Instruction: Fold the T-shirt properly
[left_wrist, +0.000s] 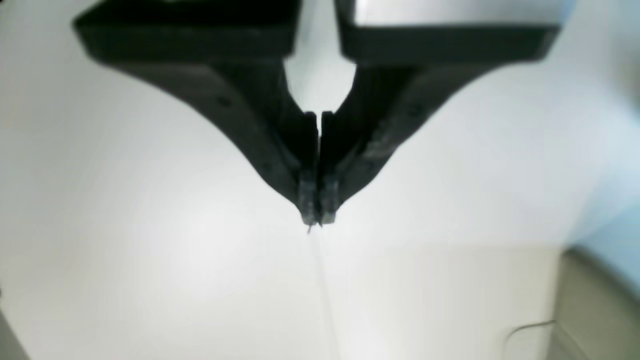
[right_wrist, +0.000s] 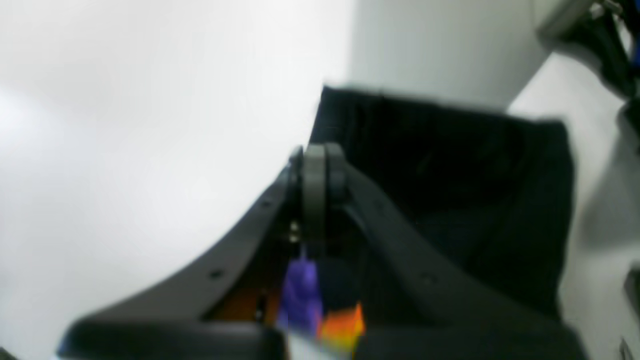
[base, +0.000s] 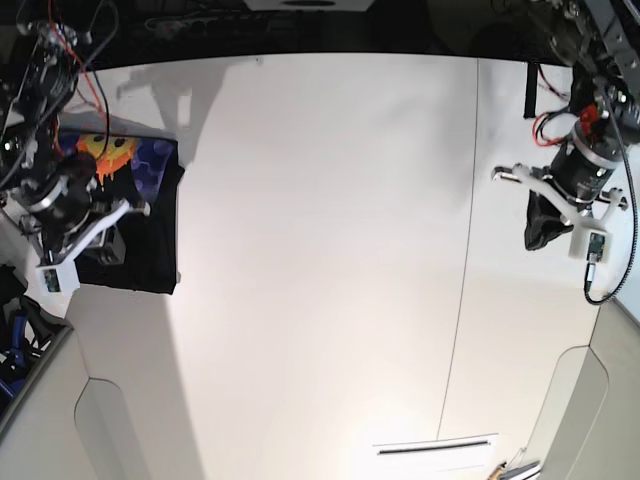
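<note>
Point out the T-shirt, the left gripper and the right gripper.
T-shirt (base: 150, 225): base view, black fabric right of the print.
Left gripper (left_wrist: 316, 217): left wrist view, closed fingertips, holding nothing.
Right gripper (right_wrist: 315, 165): right wrist view, closed tips above the shirt.

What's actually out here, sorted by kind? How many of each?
T-shirt: 1
Table: 1
Robot arms: 2, left and right
Total: 4
</note>
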